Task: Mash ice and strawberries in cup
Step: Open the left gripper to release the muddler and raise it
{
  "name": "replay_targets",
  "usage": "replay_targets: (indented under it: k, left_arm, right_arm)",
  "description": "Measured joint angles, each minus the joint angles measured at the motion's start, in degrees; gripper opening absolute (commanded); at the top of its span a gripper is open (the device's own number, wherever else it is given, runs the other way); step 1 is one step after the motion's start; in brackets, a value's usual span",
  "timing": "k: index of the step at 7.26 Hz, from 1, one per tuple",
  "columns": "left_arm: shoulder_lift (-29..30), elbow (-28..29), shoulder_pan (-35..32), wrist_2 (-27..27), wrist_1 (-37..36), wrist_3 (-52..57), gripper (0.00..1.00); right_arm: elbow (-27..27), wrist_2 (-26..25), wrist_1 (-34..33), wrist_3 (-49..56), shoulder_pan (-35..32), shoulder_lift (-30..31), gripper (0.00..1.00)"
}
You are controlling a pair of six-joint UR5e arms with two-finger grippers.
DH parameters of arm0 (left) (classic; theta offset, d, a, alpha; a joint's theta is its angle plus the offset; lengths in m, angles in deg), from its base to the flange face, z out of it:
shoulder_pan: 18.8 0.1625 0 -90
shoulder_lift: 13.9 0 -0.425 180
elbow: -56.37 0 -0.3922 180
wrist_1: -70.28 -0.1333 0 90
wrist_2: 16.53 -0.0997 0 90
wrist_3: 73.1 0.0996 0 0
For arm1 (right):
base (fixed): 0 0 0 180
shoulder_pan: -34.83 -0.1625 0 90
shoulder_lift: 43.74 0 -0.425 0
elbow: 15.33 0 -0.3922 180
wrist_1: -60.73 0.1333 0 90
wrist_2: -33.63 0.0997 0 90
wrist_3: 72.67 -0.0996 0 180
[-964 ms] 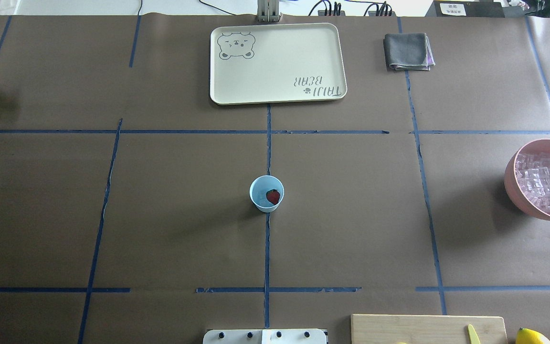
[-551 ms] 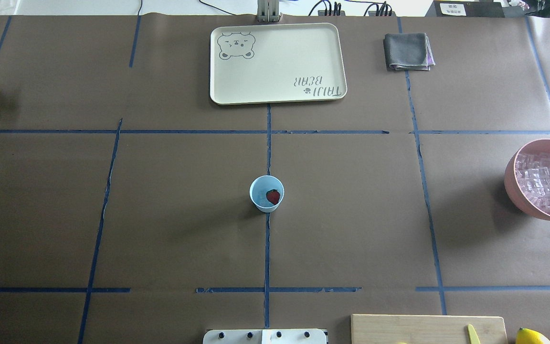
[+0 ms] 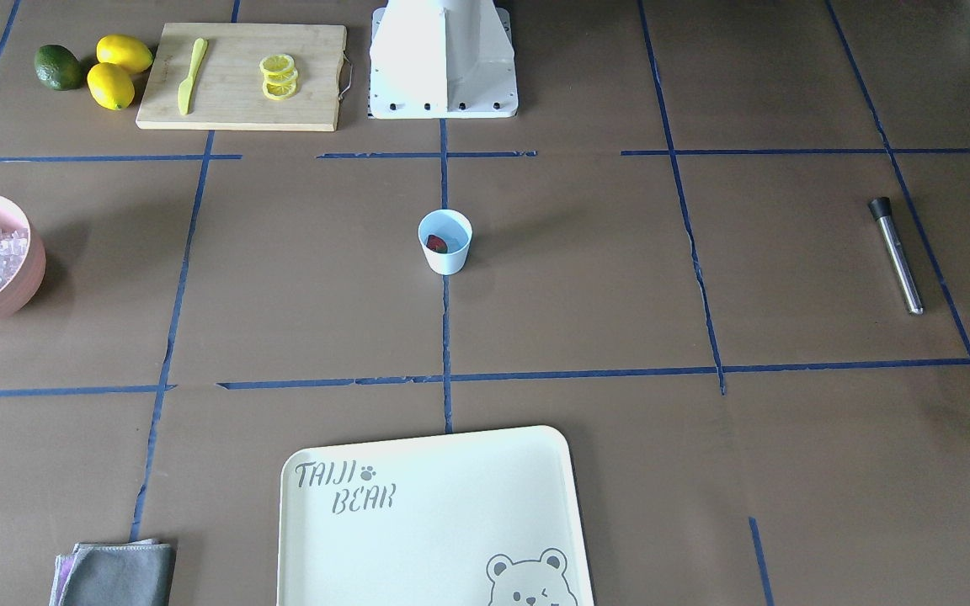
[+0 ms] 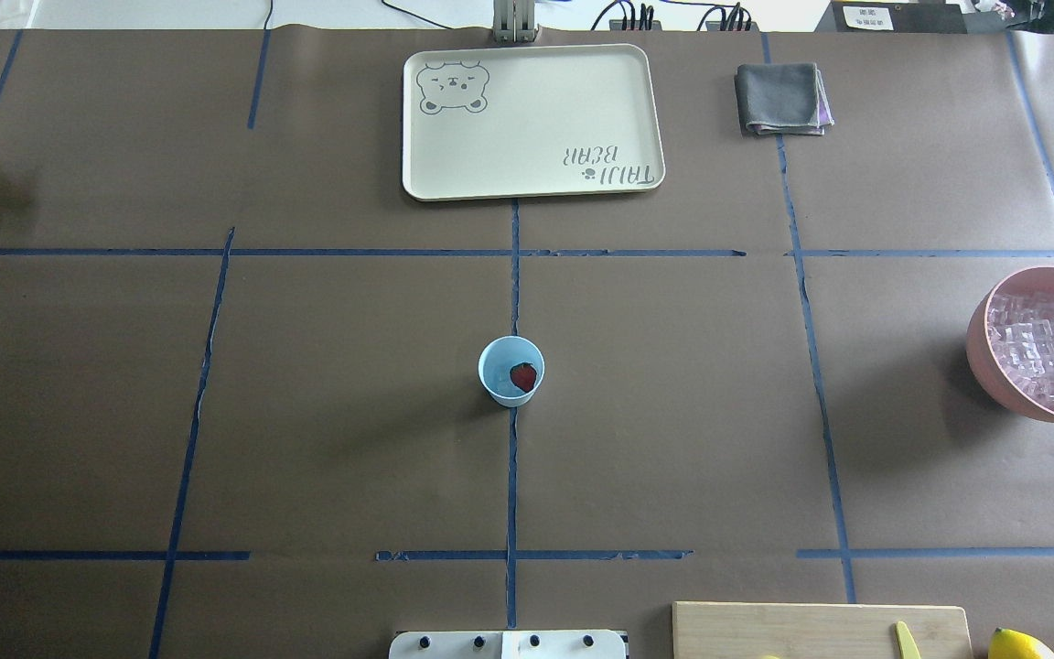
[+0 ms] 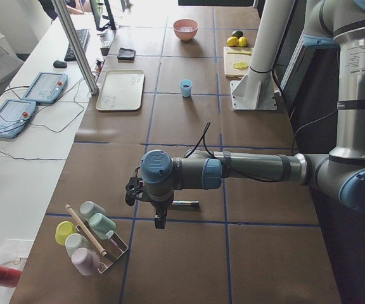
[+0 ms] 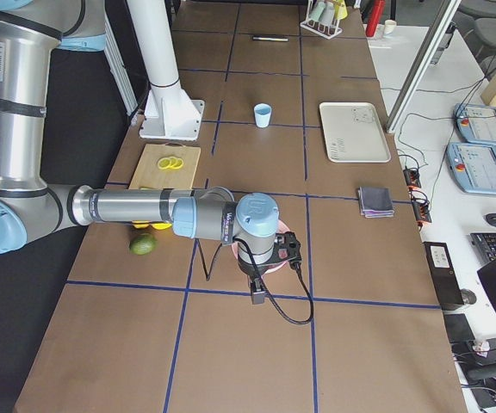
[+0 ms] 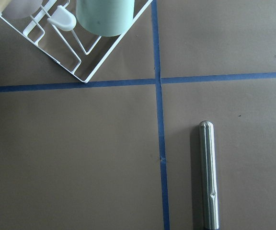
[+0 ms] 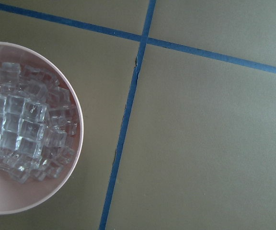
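**One strawberry [image 4: 523,376] in the cup [image 4: 496,366], ice [image 4: 1044,352] elsewhere**

The cup stands upright at mid-table with the red berry inside it. All the ice is heaped in a pink bowl [image 4: 977,352], well apart from the cup on my right. My right gripper [image 6: 257,295] hangs near that bowl. My left gripper [image 5: 160,220] hangs well apart from the cup on the other side, near a metal rod [image 3: 898,257] lying flat. Whether either gripper's fingers are spread or pressed together I cannot tell.
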Motion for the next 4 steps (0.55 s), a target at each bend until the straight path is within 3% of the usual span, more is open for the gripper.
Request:
replay_targets:
  k: [4]
  left_arm:
    - [-0.27,-0.59,-0.14,-0.07,-0.09,-0.02,1.0]
  right_arm:
    - [0.19,0.07,-0.04,-0.01,0.0,0.0,1.0]
